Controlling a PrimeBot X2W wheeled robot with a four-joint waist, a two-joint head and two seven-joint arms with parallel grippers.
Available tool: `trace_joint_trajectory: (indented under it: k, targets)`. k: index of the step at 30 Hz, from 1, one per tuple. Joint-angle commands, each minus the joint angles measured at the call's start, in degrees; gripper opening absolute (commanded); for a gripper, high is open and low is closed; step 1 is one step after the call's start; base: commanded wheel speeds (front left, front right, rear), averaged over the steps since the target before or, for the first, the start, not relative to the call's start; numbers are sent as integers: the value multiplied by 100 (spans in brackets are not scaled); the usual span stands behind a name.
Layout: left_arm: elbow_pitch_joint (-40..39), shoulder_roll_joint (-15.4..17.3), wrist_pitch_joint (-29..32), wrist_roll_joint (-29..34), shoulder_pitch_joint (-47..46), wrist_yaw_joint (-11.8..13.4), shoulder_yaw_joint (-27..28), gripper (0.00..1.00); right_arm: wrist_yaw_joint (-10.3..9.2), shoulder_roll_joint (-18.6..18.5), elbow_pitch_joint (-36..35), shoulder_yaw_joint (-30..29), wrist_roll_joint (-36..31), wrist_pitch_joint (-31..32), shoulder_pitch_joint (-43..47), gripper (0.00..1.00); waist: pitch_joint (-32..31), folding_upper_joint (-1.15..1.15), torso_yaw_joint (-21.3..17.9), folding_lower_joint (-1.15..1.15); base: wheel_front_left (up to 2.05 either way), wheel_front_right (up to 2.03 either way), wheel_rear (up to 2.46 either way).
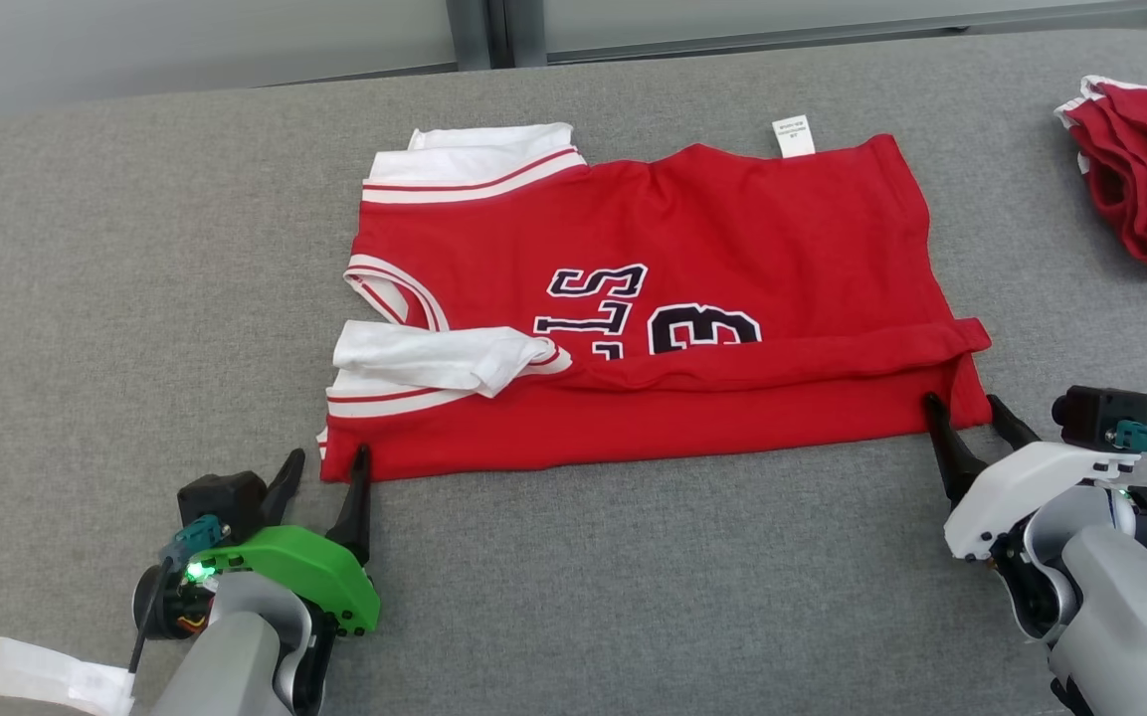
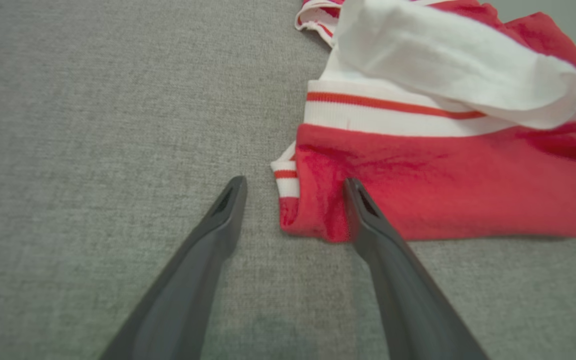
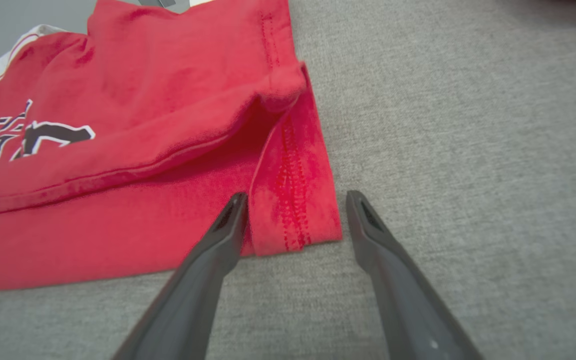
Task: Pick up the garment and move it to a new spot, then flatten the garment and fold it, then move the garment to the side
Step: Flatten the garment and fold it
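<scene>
The red jersey [image 1: 653,298] lies mid-table, its near strip folded up. The left gripper [image 1: 328,452], fingers spread, straddles the corner at 7 o'clock; the right gripper [image 1: 963,401], equally spread, straddles the corner at 4 o'clock. Neither pinches cloth.

The likely risk is that a closing finger catches one layer only, so the fold would peel open, or the loose white sleeve [image 1: 434,360] at 8 o'clock would flop out.

The grey woven table [image 1: 135,298] may drag fabric. A second red pile [image 1: 1145,169] sits at 2 o'clock, with pale wall panels [image 1: 185,40] at 12.
</scene>
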Motion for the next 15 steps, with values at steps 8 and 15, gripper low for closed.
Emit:
trace_joint_trajectory:
  k: [8,15]
  targets:
    - [-15,18,13,-27,127,-62,184,0,-4,-15,85,274,285,-306,26,0,-273,0,30,0,0,0,0]
    - [-614,24,10,-71,899,-89,519,0,-4,-123,-325,458,548,-428,544,0,-707,0,56,0,0,0,0]
